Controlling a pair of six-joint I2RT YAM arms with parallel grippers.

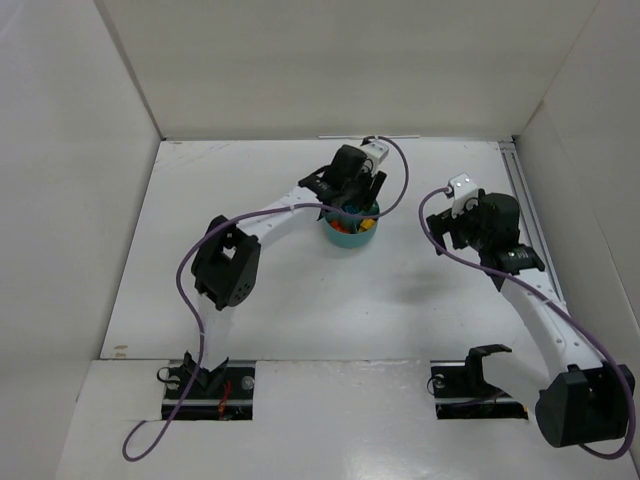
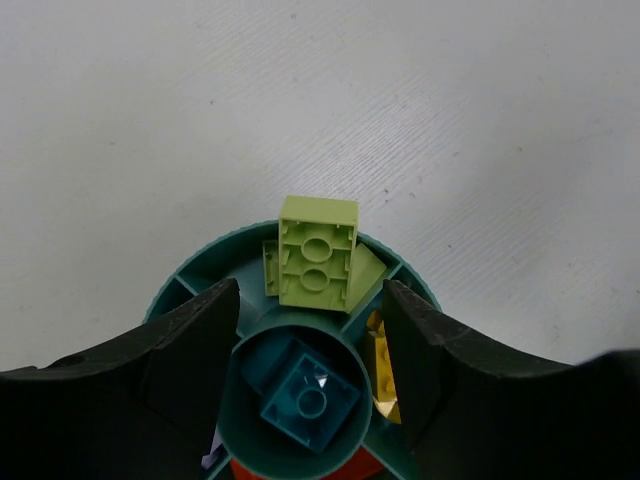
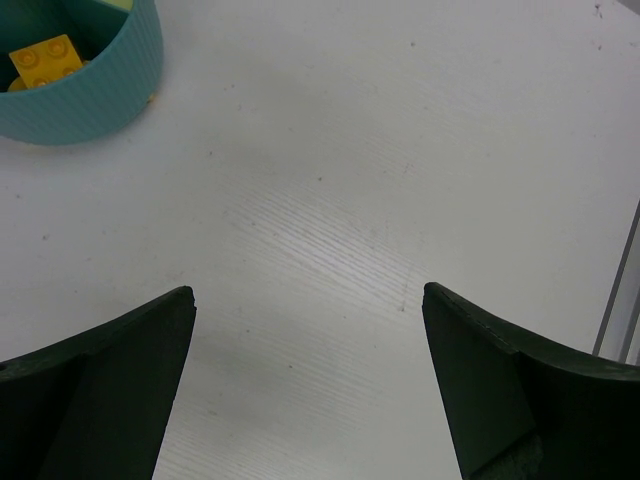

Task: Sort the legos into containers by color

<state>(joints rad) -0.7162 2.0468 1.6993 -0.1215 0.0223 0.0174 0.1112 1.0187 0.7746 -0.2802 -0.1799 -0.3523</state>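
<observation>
Over the far middle of the table the left gripper hangs right above the round teal dish. Its jaws are apart, one black finger on each side of the central cup, and neither is gripping anything. In the wedge just beyond the cup a lime green brick stands on end, hollow underside facing the wrist camera, its top poking up past the dish's far rim. There is clear space between it and both fingers. Flatter lime pieces are tucked in against it in the same wedge. Down in the central cup lies a teal-blue brick, hollow underside up and turned at an angle. In the wedge to the right a yellow brick shows along the inner edge of the right finger. An orange sliver peeks out at the near side of the cup, though most of it is hidden. Now across to the right: the right gripper is over bare table, to the right of the dish and apart from it, jaws spread wide with nothing between them. Its own camera catches only the dish's outer wall in the upper left corner, with one yellow brick sitting inside.
</observation>
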